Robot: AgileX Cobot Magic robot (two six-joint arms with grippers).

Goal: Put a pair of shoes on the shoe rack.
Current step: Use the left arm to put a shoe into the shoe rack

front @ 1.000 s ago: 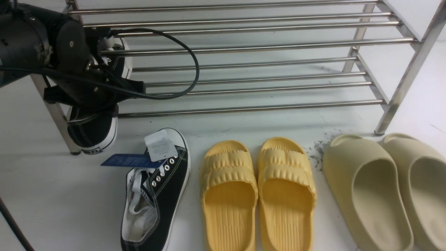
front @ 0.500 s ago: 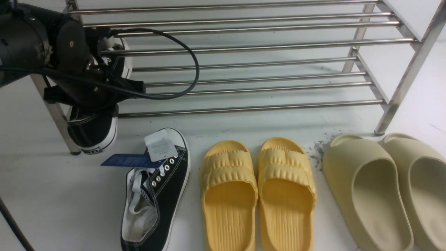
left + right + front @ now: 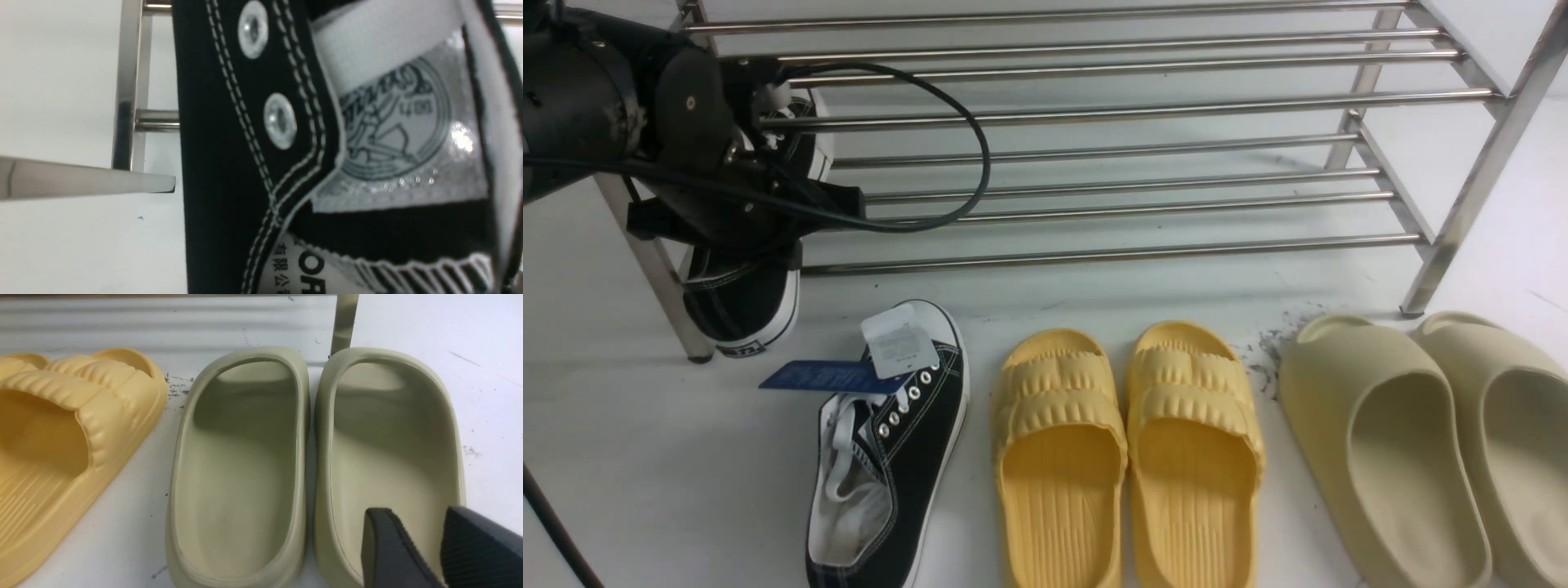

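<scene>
Left and right wrist views: left hand point(image 3: 745, 245) pinching a black sneaker point(image 3: 220, 163) (inner label point(image 3: 302, 269) reads "有限公"), right hand point(image 3: 414, 518) spread.

Steel two-tier rack point(image 3: 1143, 106), upright. One black canvas sneaker point(image 3: 739, 306), white-soled, partly hidden, at its left end, heel jutting frontward. White-laced mate point(image 3: 915, 441), tags attached, lies in front, toe toward rack.

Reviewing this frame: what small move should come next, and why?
Probably the left arm should ease the held sneaker a little further into the shoe rack before letting go: its heel juts out past the lower tier's front tube, while its toe already reaches in beneath the upper tier.
</scene>
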